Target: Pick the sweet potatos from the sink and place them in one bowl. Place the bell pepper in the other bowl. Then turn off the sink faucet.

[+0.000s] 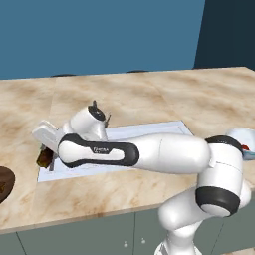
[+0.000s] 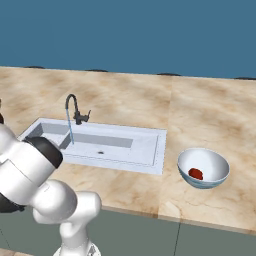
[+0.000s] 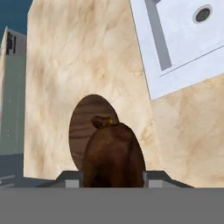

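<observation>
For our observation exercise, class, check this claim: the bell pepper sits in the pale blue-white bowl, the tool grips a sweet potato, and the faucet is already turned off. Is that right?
Not quite. The faucet is still running: the right base view shows a thin blue stream falling into the sink. The rest holds: the bell pepper lies in the pale blue-white bowl, and the tool grips a sweet potato.

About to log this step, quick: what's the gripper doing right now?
Gripper: closed on a sweet potato, above the counter near the dark brown bowl.

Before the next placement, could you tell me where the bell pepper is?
The bell pepper lies inside the pale bowl on the counter, right of the sink in the right base view.
</observation>
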{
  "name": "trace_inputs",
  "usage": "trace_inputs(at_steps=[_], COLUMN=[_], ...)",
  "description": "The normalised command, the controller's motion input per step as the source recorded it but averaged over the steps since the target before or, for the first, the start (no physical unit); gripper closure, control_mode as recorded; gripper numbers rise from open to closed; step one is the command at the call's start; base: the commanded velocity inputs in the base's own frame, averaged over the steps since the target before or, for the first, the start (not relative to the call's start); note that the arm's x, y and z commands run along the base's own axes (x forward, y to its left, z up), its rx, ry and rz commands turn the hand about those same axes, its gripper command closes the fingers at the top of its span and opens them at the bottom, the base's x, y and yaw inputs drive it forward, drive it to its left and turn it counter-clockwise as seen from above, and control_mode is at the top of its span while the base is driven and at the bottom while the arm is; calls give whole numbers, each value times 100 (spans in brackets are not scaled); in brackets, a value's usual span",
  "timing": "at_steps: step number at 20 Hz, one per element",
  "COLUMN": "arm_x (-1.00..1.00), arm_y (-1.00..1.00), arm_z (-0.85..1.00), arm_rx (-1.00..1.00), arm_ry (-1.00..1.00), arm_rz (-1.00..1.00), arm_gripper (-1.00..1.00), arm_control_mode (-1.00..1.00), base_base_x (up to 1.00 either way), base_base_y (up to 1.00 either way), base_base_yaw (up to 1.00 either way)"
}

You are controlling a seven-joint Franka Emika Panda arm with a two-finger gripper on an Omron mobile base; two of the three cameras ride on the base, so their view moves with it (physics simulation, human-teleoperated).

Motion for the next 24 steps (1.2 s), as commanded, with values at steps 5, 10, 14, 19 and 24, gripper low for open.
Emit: trace_inputs(at_steps=[5, 10, 14, 19, 24], arm_x=[0, -13, -12, 1, 10], arm_y=[97, 98, 87, 64, 60], arm_z=[-2, -18, -27, -38, 8], arm_rx=[-17, -21, -19, -17, -9], arm_ry=[9, -1, -1, 0, 0], arm_rz=[13, 4, 0, 0, 0], arm_gripper=[100, 100, 100, 100, 100], arm_control_mode=[-100, -100, -100, -100, -100], base_base_x=[0, 0, 0, 0, 0], base_base_y=[0, 0, 0, 0, 0], base_base_yaw=[0, 0, 0, 0, 0])
